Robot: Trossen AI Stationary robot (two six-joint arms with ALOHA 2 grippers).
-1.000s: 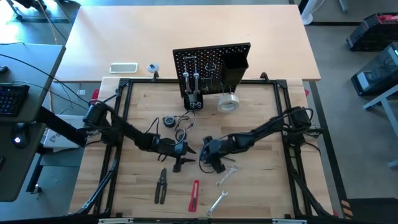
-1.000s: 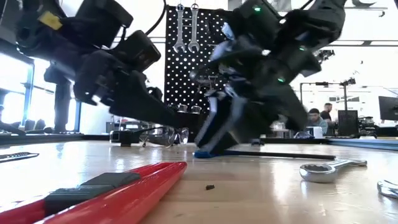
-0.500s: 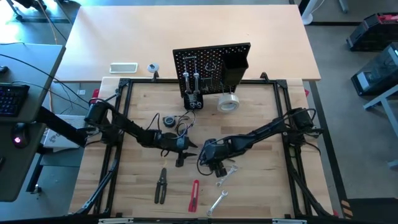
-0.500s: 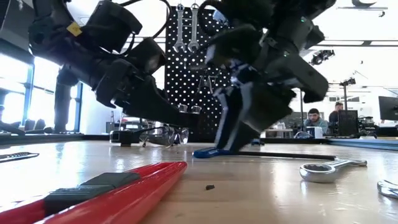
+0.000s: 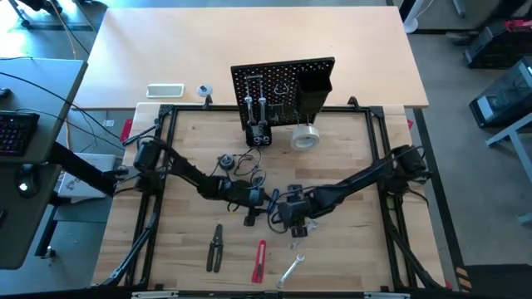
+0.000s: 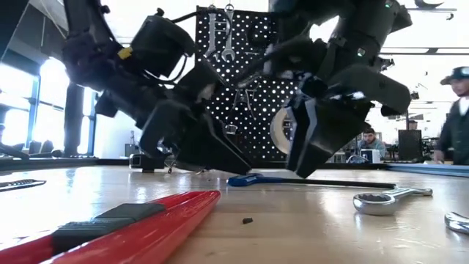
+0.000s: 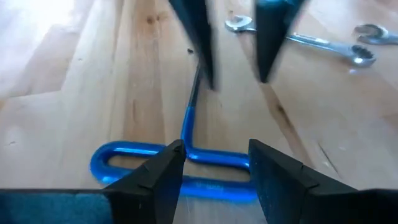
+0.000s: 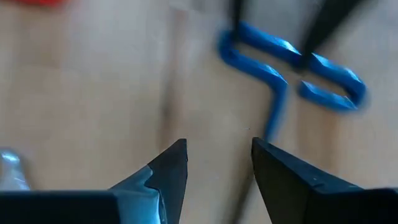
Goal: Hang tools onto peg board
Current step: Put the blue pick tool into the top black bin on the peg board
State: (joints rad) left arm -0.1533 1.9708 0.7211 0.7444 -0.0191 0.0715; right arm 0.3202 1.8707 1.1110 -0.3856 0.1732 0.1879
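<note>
The blue-handled tool (image 7: 205, 186) lies flat on the table, its dark shaft (image 6: 337, 182) pointing toward the table's right. My left gripper (image 7: 214, 155) is open, slanting down low over the blue loop handle (image 8: 273, 68), one finger on each side of the shaft's root. My right gripper (image 8: 217, 155) is open and hangs above the shaft (image 6: 308, 165), clear of it. The peg board (image 5: 283, 87) stands at the far edge with two wrenches (image 6: 220, 33) and pliers (image 5: 258, 124) hanging on it. My left gripper's fingertips (image 7: 177, 149) stand right at the blue handle's far bar, coming from the table's left and slanting down. I cannot tell whether they touch it. The tool lies on the table.
On the table lie black-handled pliers (image 5: 216, 247), a red cutter (image 5: 260, 262), two wrenches (image 5: 291, 270) (image 5: 303, 232), a small black round thing (image 5: 225, 160) and the tape roll (image 5: 305, 137) by the board. A person (image 6: 454, 110) stands in the room beyond.
My left gripper has moved toward the table's right edge and down, up to the blue handle. My right gripper has risen off the table, turned, and drawn back a little toward the right. The blue tool has stayed on the table.
</note>
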